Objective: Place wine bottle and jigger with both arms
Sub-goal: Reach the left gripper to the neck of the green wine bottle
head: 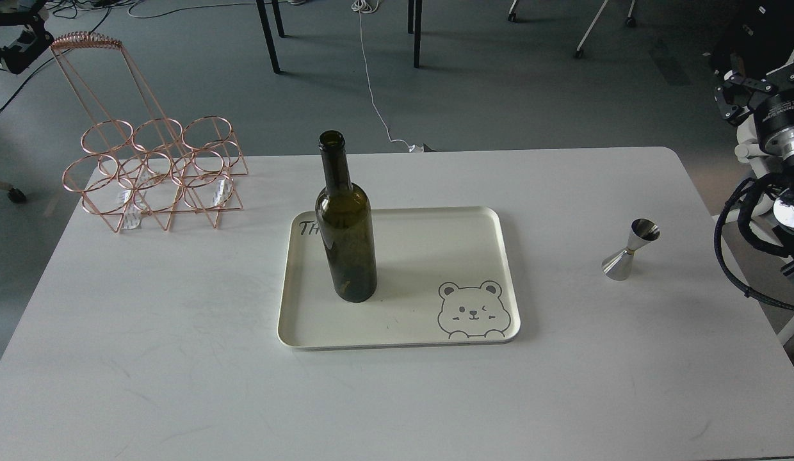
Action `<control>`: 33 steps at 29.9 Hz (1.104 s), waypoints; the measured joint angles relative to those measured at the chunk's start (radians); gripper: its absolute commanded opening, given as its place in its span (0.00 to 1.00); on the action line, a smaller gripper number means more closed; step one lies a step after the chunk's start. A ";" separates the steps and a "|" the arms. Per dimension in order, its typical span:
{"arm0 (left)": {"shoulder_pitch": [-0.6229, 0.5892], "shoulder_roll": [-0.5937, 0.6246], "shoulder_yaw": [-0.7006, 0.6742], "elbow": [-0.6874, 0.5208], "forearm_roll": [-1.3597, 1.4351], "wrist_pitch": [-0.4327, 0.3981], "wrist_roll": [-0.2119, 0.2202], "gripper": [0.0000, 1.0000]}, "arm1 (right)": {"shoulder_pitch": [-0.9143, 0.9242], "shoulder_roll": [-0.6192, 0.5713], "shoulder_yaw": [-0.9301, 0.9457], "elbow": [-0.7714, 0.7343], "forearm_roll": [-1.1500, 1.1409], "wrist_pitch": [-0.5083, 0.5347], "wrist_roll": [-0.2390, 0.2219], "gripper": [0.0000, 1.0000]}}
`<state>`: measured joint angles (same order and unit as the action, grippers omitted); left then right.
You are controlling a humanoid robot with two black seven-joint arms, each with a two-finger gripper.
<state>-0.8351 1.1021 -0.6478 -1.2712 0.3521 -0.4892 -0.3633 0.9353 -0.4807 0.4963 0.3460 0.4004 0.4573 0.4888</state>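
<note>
The wine bottle (pixel 346 230), dark olive-green and uncorked, stands upright on the left part of a cream tray (pixel 474 218) with a bear drawing, in the middle of the white table. The jigger (pixel 629 250), a small steel hourglass cup with a gold waist band, stands upright on the table at the right. My left gripper (pixel 13 29) is at the top left corner, off the table and far from the bottle. My right gripper (pixel 746 86) is at the right edge, off the table, above and behind the jigger. Both are dark and small; neither touches anything.
A copper wire bottle rack (pixel 155 169) with a tall handle stands at the table's back left corner. The white table (pixel 179 358) is rounded at its corners. Black table legs, cables and a white chair frame (pixel 759 205) are on the floor beyond.
</note>
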 measured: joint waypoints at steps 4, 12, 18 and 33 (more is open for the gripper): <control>-0.002 0.004 -0.059 -0.145 0.332 0.000 -0.004 0.98 | -0.001 -0.001 0.016 -0.001 -0.001 0.001 0.000 0.99; 0.010 -0.037 -0.029 -0.313 1.003 0.149 0.000 0.98 | 0.002 -0.001 0.019 0.004 -0.002 0.001 0.000 0.99; 0.011 -0.061 0.097 -0.346 1.297 0.321 0.001 0.98 | 0.003 -0.002 0.019 0.004 -0.002 0.002 0.000 0.99; 0.013 -0.101 0.166 -0.374 1.412 0.426 0.007 0.98 | 0.005 -0.009 0.019 0.001 -0.003 0.006 0.000 0.99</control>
<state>-0.8223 1.0010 -0.4822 -1.6454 1.7644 -0.0630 -0.3563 0.9405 -0.4893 0.5155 0.3470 0.3972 0.4630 0.4887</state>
